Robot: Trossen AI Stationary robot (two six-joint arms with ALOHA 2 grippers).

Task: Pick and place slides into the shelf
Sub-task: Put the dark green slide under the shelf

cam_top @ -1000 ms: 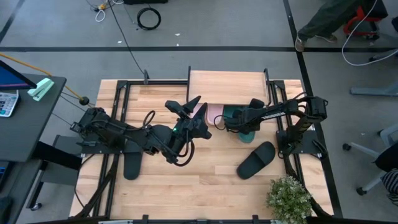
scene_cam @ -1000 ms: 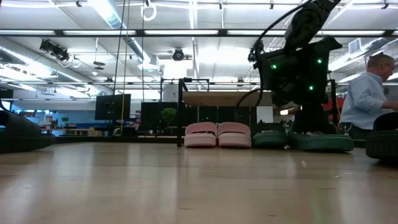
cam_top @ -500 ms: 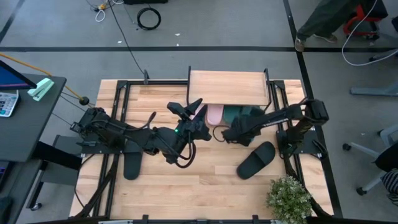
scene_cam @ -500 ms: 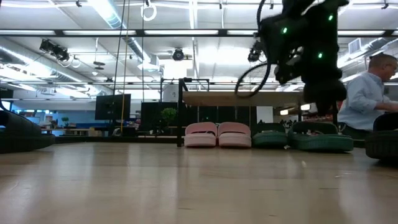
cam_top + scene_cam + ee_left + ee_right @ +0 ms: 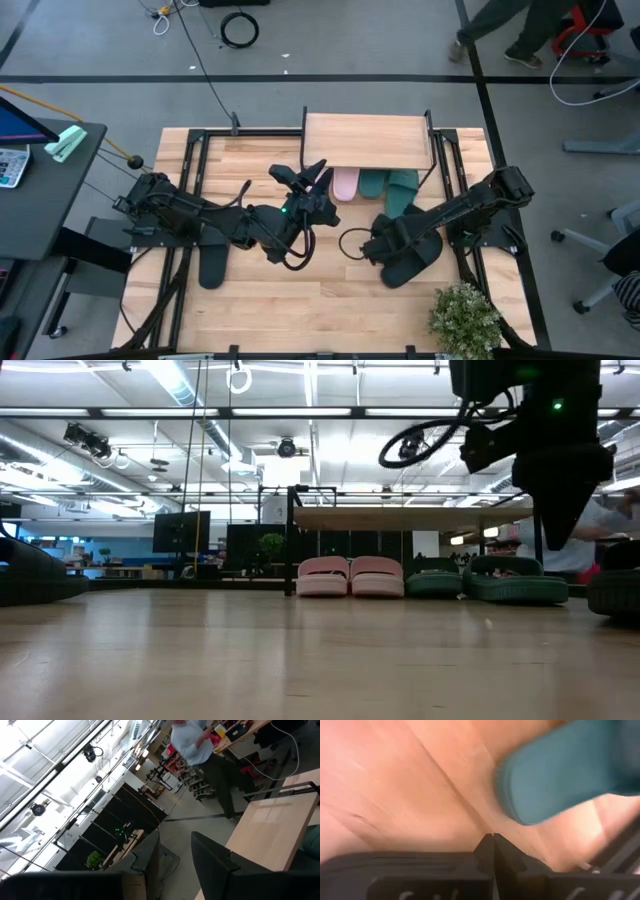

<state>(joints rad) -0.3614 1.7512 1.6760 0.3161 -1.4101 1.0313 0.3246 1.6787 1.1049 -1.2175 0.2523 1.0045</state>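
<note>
Under the shelf (image 5: 365, 140) stand two pale pink slides (image 5: 345, 183) and two teal slides (image 5: 373, 183), soles on the table. The right one (image 5: 404, 192) sticks out toward the near edge. One black slide (image 5: 415, 258) lies near the right, another (image 5: 212, 265) near the left. My right gripper (image 5: 493, 842) is shut and empty. It hangs above the table beside the right black slide's left end (image 5: 372, 248). My left gripper (image 5: 175, 860) is open and empty, raised in front of the pink slides (image 5: 312, 178).
A potted plant (image 5: 465, 318) stands at the near right corner. Black frame rails (image 5: 195, 170) run along both table sides. Bare wood lies between the two black slides (image 5: 310, 300). A person walks on the floor beyond the table (image 5: 500, 40).
My right gripper has drawn back from the right teal slide at the shelf. It has moved toward the table's near edge and now hangs next to the right black slide. The teal slide stays on the table at the shelf.
</note>
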